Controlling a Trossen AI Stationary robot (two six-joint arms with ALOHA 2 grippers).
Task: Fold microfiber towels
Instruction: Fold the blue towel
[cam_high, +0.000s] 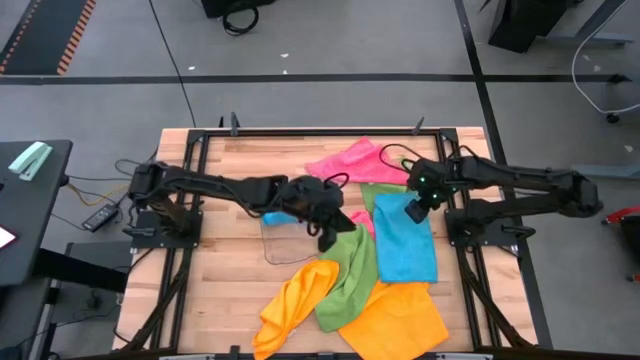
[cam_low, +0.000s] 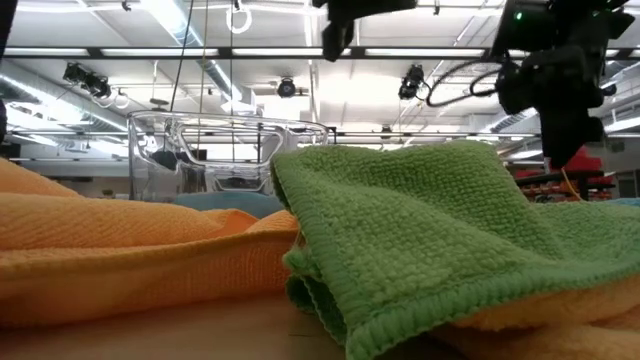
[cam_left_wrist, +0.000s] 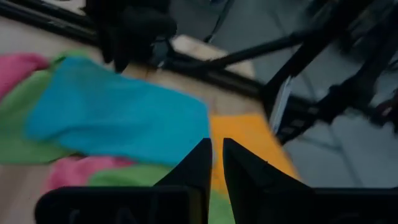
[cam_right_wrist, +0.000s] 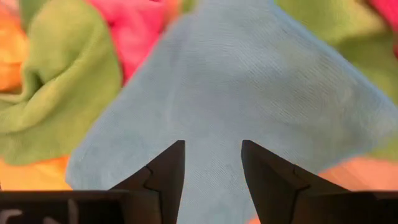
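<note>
Your right end effector (cam_high: 417, 208), fingers spread and empty, hovers right over the far end of the blue towel (cam_high: 405, 243), whose long axis runs toward the worktop's near edge, while the left end effector (cam_high: 328, 236), fingers almost together, sits just beside it, over the green towel (cam_high: 350, 275).

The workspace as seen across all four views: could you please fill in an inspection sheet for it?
Surface: wooden slatted table top, bare on its left side.
Job's things: sky blue microfiber towel lying flat; pink towel behind it; green towel bunched; orange towels along the front edge.
Clutter: small clear plastic tray near the table's middle.
Grippers: left gripper raised beside the blue towel, fingers nearly together, holding nothing; right gripper above the blue towel, open, empty.
Cables: black cables over the pink towel; more on the floor at left.
Surroundings: grey floor, dark side table at left; no person seen.
</note>
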